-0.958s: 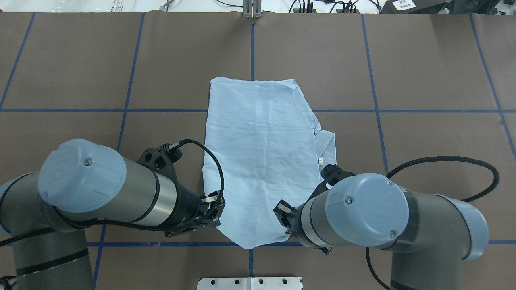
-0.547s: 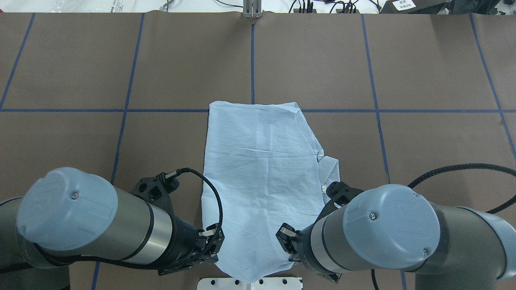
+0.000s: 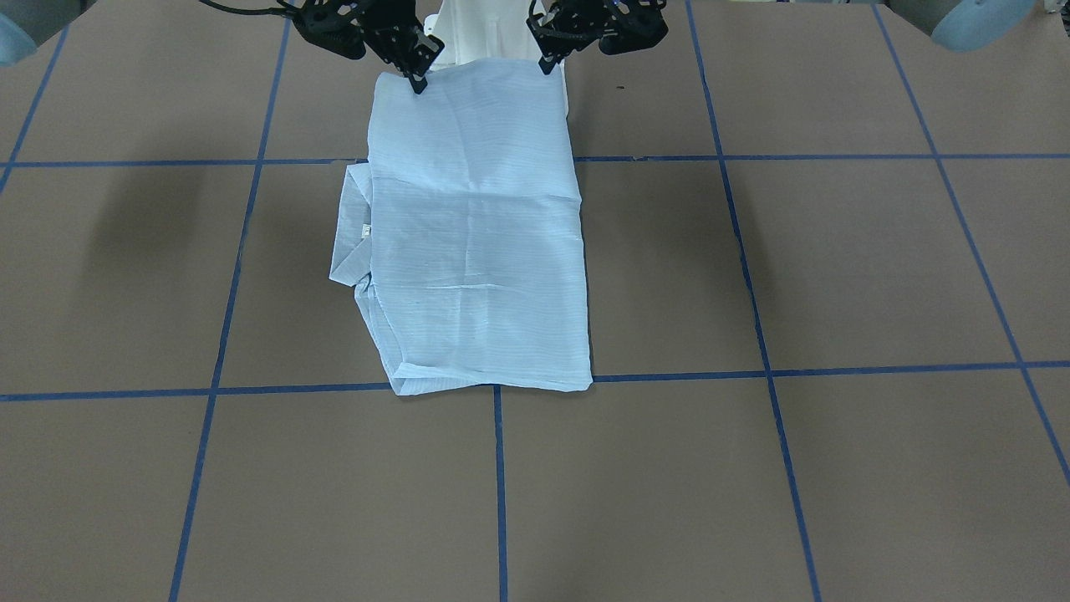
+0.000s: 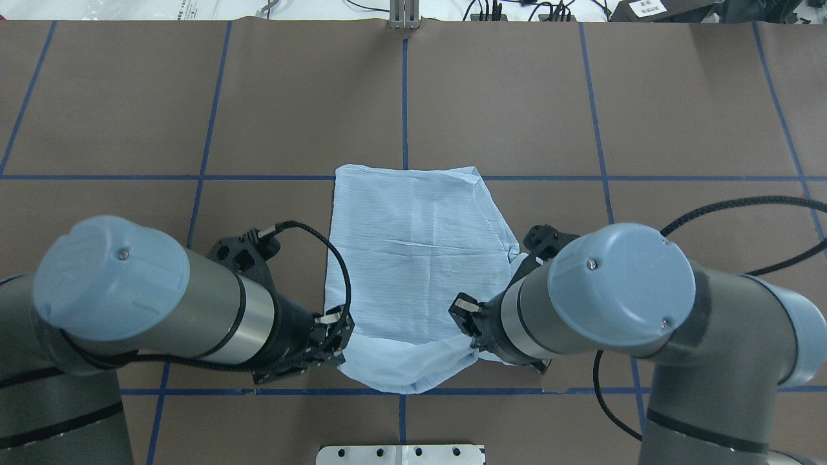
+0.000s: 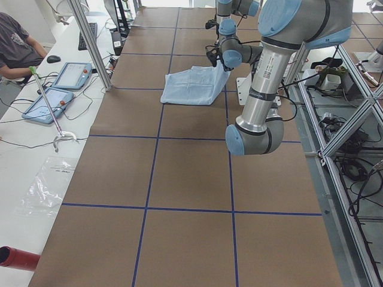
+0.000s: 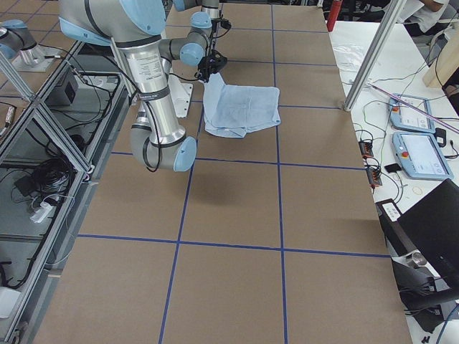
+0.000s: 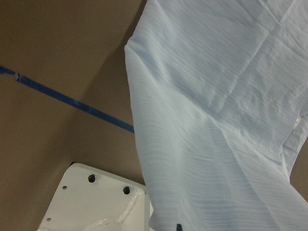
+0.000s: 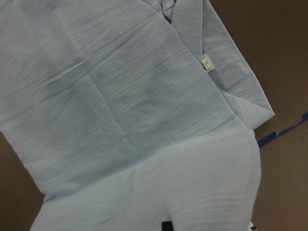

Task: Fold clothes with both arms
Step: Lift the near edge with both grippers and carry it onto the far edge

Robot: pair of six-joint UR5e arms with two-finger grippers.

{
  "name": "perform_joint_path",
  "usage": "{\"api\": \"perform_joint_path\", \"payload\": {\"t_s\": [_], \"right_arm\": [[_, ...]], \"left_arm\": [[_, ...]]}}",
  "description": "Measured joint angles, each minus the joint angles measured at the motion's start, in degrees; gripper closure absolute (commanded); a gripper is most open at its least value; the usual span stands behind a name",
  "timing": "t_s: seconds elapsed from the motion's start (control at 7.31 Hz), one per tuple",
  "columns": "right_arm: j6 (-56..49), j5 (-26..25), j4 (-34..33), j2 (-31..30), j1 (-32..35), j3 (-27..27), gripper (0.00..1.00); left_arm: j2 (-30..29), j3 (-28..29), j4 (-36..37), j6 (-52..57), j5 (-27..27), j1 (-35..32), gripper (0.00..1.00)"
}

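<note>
Left gripper (image 4: 337, 330) and right gripper (image 4: 468, 321) have raised the shirt (image 4: 413, 245) by its near hem. The jaws are pinched shut on it, mid-fold. Next, carry it to the far edge.

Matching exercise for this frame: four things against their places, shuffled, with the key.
Things:
1 left gripper
2 right gripper
3 white label
4 white base plate

Places:
A at the table edge on the robot's side
B pinching the shirt at its near corner, robot's left
C on the shirt's side flap, robot's right
D pinching the near corner, robot's right

Pairs: 1-B, 2-D, 3-C, 4-A
</note>
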Motion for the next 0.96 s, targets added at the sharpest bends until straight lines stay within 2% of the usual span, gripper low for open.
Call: {"api": "perform_joint_path", "payload": {"t_s": [0.27, 0.55, 0.96], "right_arm": [[-8.4, -0.8, 0.2, 3.5, 4.7, -6.3, 1.00], [-17.9, -2.0, 2.6, 6.3, 9.1, -14.4, 1.00], [-22.3, -2.2, 16.4, 8.8, 13.3, -30.0, 1.00]], "left_arm": [[-2.3, 6.1, -3.6, 1.8, -0.2, -6.3, 1.00], [-4.6, 15.0, -9.0, 2.0, -0.2, -10.6, 1.00], [-6.9, 27.4, -18.2, 3.2, -0.1, -14.5, 1.00]]}}
